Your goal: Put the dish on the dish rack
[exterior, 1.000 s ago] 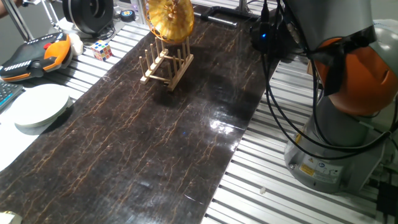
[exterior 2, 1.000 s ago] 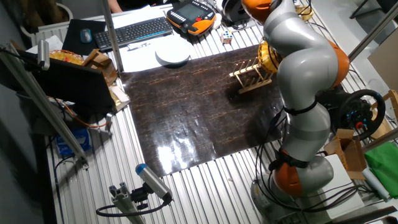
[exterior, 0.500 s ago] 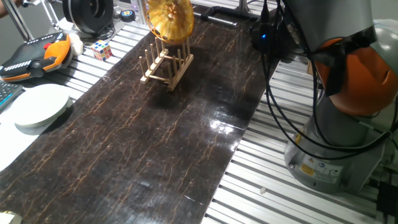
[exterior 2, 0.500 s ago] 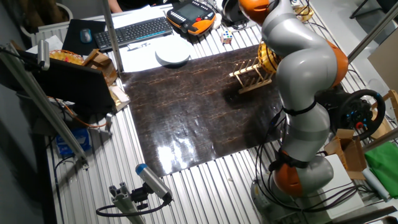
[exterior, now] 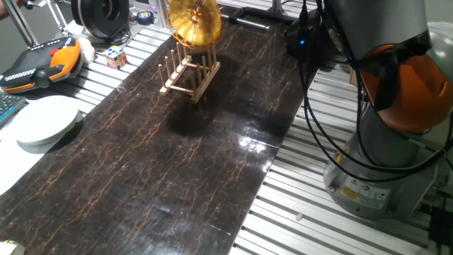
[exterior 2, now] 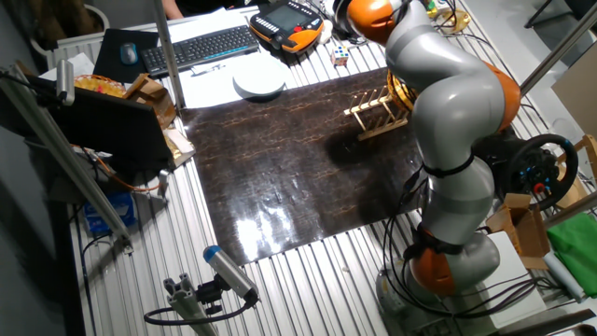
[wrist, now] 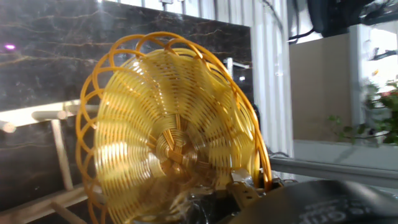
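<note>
The yellow-orange woven dish (exterior: 192,21) stands on edge in the air, its lower rim just over the far pegs of the light wooden dish rack (exterior: 190,74). It fills the hand view, where the dish (wrist: 168,130) faces the camera and the rack's pegs (wrist: 50,115) show behind it at the left. My gripper (wrist: 242,186) grips the dish's rim at the bottom of that view, shut on it. The arm hides most of the dish in the other fixed view, where the rack (exterior 2: 378,114) is visible. The gripper is above the frame in the first fixed view.
A white round plate (exterior: 46,120) lies at the left off the dark mat (exterior: 177,163). A Rubik's cube (exterior: 116,56) and an orange-black pendant (exterior: 39,62) sit behind it. The robot base (exterior: 382,156) and its cables stand at the right; a keyboard (exterior 2: 201,47) lies at the far left edge.
The arm's upper joints have swung slightly left in the other fixed view. The dish has barely shifted over the rack.
</note>
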Tool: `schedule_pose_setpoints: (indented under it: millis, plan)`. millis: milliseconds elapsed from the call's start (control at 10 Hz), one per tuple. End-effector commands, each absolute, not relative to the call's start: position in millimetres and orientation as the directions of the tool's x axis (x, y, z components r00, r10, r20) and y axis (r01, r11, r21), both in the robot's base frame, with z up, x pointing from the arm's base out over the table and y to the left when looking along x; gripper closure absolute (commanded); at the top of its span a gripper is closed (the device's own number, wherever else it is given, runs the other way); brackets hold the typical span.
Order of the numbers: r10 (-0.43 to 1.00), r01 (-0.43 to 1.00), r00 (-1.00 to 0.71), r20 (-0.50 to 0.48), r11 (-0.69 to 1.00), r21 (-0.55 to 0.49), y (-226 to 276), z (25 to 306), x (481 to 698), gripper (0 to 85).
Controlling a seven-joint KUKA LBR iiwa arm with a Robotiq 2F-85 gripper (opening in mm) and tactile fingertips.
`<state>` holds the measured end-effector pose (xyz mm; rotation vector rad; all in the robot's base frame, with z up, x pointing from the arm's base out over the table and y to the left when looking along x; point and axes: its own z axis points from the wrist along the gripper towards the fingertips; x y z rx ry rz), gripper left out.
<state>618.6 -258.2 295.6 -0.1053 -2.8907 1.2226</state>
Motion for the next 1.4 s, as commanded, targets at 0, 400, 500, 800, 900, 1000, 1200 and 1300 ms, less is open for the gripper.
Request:
schedule_pose_setpoints:
  millis: [0,400,500,800,900,1000,1200,1300]
  plan:
    - [0.062,0.063,-0.998,-0.028,0.686,-0.725,-258.4,296.5,617.7,83.0]
    - [0.07,0.081,-0.996,-0.047,0.657,-0.75,-250.7,292.6,615.9,83.0]
    - [0.072,0.084,-0.996,-0.049,0.658,-0.749,-248.8,291.8,615.4,83.0]
    - [0.078,0.091,-0.996,-0.052,0.659,-0.747,-242.8,289.3,615.5,83.0]
    - [0.08,0.095,-0.995,-0.056,0.658,-0.747,-240.8,288.1,615.3,83.0]
    - [0.081,0.097,-0.995,-0.057,0.658,-0.747,-238.7,287.5,614.9,83.0]
    - [0.087,0.1,-0.995,-0.055,0.667,-0.738,-235.1,288.8,613.6,83.0]
    - [0.088,0.1,-0.995,-0.054,0.668,-0.737,-233.2,289.8,613.4,83.0]
